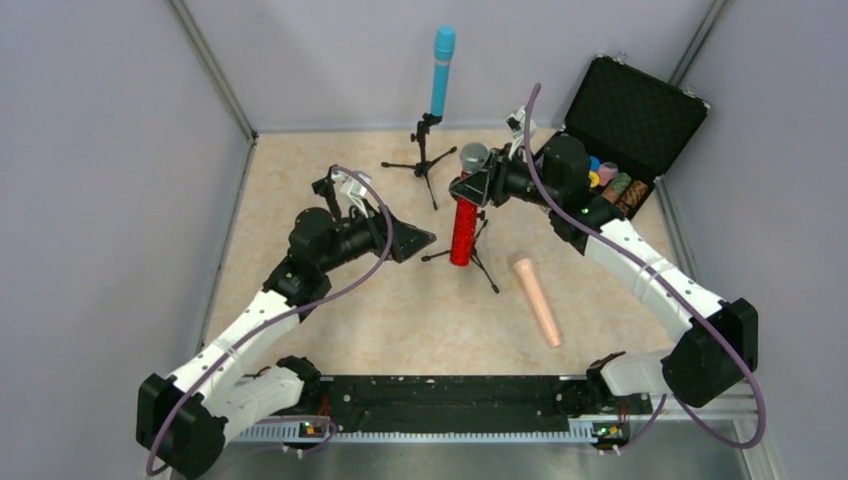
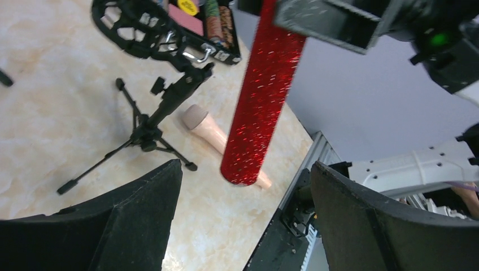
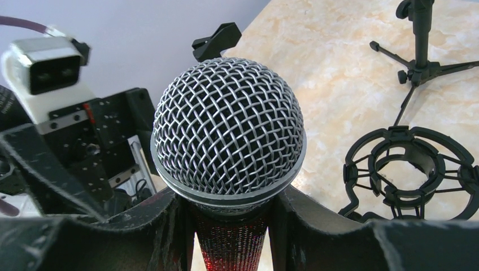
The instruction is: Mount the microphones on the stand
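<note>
My right gripper (image 1: 476,186) (image 3: 231,212) is shut on the glittery red microphone (image 1: 463,228) (image 2: 261,96) just under its silver mesh head (image 3: 229,132), and holds it upright above the table. Beside it stands an empty tripod stand (image 1: 484,262) (image 2: 148,131) with a black ring mount (image 3: 409,172) (image 2: 138,25). My left gripper (image 1: 418,240) (image 2: 245,169) is open to the left of the red microphone's lower end, apart from it. The teal-blue microphone (image 1: 443,70) stands upright in the back stand (image 1: 424,155). The peach microphone (image 1: 537,300) (image 2: 208,129) lies flat on the table.
An open black case (image 1: 628,118) with several small items stands at the back right. Grey walls close in the table on the left, right and back. A black rail (image 1: 450,400) runs along the near edge between the arm bases.
</note>
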Controlling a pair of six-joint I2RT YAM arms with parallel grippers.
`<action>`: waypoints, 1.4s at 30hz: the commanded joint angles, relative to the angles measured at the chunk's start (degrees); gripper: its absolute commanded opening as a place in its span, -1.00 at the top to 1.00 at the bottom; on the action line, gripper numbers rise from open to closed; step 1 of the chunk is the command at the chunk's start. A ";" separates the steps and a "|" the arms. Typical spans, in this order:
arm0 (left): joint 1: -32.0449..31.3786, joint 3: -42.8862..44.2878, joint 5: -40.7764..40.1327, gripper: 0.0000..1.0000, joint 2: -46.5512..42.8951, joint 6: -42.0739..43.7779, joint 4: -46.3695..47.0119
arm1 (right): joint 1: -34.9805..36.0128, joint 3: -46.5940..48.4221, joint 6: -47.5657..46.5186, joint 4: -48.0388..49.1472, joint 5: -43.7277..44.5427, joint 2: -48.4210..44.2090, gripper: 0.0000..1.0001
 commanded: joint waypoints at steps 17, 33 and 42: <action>-4.94 9.76 -1.12 -0.73 4.77 9.97 -1.88 | -0.97 3.57 1.46 6.00 -1.93 0.13 1.00; -4.77 8.25 -16.25 -0.74 11.51 5.26 -12.59 | -9.59 6.07 5.86 13.83 -2.24 1.23 1.00; -4.74 10.00 -15.04 -0.73 15.05 5.44 -14.42 | -9.63 11.84 0.41 9.55 3.69 4.26 1.00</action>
